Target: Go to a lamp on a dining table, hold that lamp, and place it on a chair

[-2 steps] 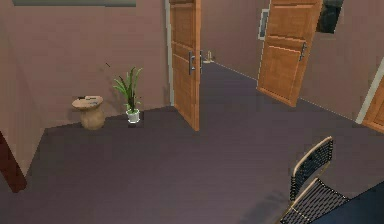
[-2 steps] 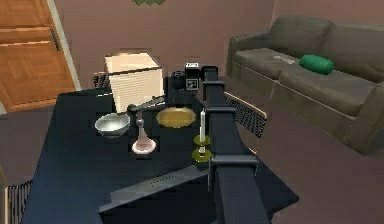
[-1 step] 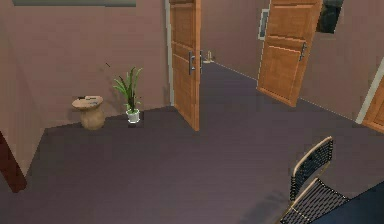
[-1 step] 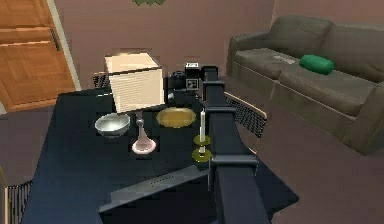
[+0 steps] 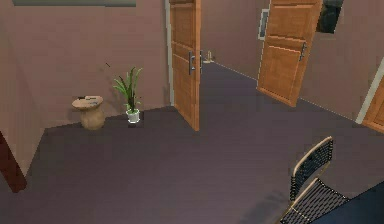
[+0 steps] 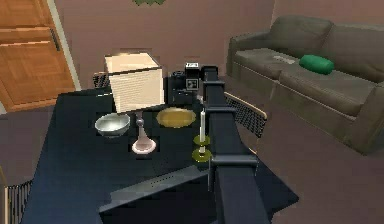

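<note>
A white box-shaped thing with ribbed sides (image 6: 135,82), perhaps the lamp's shade, stands at the far side of the dark dining table (image 6: 70,150). The arm (image 6: 225,140) reaches out over the table. My gripper (image 6: 178,84) sits at its far end, just right of the white box. I cannot tell whether it holds anything or touches the box. A mesh-backed chair (image 6: 250,120) stands at the table's right side, and another chair (image 6: 101,79) behind the box. Two mesh chairs (image 5: 312,165) also stand at the forward view's lower right.
On the table are a grey bowl (image 6: 112,124), a pink flask (image 6: 143,142), an olive plate (image 6: 177,117) and a candle in a green holder (image 6: 202,148). A grey sofa (image 6: 330,85) with a green cushion (image 6: 318,64) stands to the right. Ahead are wooden doors (image 5: 184,60), a potted plant (image 5: 130,95) and a round stool (image 5: 90,112).
</note>
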### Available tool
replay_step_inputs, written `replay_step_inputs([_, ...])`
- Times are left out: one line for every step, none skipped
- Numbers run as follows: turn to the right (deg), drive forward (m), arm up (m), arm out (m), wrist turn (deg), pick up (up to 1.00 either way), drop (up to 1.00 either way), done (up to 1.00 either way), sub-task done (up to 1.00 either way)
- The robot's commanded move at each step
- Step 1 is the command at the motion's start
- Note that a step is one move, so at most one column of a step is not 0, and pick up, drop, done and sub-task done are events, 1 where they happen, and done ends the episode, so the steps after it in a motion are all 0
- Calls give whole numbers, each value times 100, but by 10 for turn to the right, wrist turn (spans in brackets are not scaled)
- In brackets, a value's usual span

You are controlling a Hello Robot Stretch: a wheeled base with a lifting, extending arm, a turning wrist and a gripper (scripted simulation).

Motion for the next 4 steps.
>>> replay_step_inputs([0, 0, 0, 0, 0, 100, 0, 0, 0])
replay_step_inputs([0, 0, 4, 0, 0, 0, 0, 0, 0])
replay_step_inputs([0, 0, 0, 0, -450, 0, 0, 0, 0])
replay_step_inputs([0, 0, 0, 0, -450, 0, 0, 0, 0])
